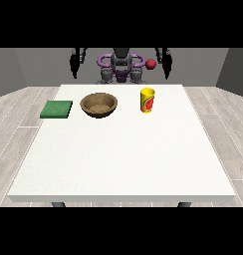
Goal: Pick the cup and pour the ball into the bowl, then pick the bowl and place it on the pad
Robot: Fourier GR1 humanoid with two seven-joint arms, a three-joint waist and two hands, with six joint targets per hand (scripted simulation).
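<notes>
1. Hand at view's right [167, 63] hangs behind table [123, 159]; fingers unclear.
2. Hand at view's left [73, 63] likewise, can't tell.
3. Red ball [151, 63] midair just beside right-side hand.
4. Cup [147, 100] below ball; bowl [98, 105], then pad [57, 109] toward left-side hand.

Even, soft overhead light, bright white table [118, 164] without glare, faint shadows under objects, dimmer grey walls

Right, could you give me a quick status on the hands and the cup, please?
Both hands raised behind the table, holding nothing. Yellow cup upright, right of the wooden bowl; green pad at left. Red ball in the air above the cup.
</notes>
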